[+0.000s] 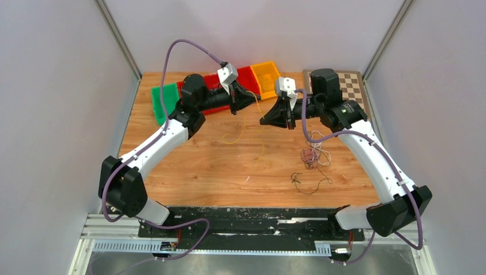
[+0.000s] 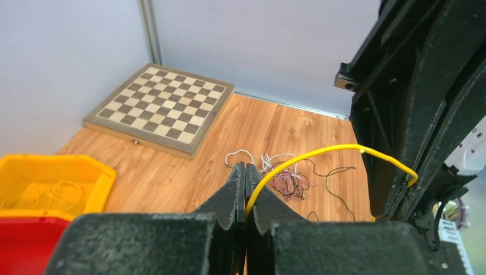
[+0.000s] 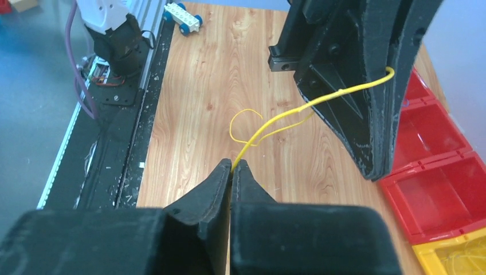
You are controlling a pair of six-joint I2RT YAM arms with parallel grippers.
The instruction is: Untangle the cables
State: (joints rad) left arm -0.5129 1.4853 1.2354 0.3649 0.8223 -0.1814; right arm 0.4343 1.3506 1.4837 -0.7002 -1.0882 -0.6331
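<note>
A thin yellow cable [image 2: 321, 153] arcs between my two grippers above the table. My left gripper [image 2: 245, 166] is shut on one part of it, and in the right wrist view its black fingers [image 3: 355, 86] hold the cable's far end. My right gripper [image 3: 234, 164] is shut on the yellow cable [image 3: 298, 112] further along. From above, the left gripper [image 1: 256, 98] and right gripper [image 1: 262, 121] almost meet, and the yellow cable [image 1: 234, 137] hangs in loose loops below them. A small tangle of white, pink and black cables [image 1: 313, 156] lies to the right, beside a loose black cable [image 1: 304, 180].
Green [image 1: 163, 102], red [image 1: 247, 77] and yellow [image 1: 265, 77] bins line the table's far edge; the yellow bin [image 2: 51, 183] holds thin wires. A chessboard [image 1: 351, 86] lies at the far right. A small toy car [image 3: 183, 17] sits near the front rail.
</note>
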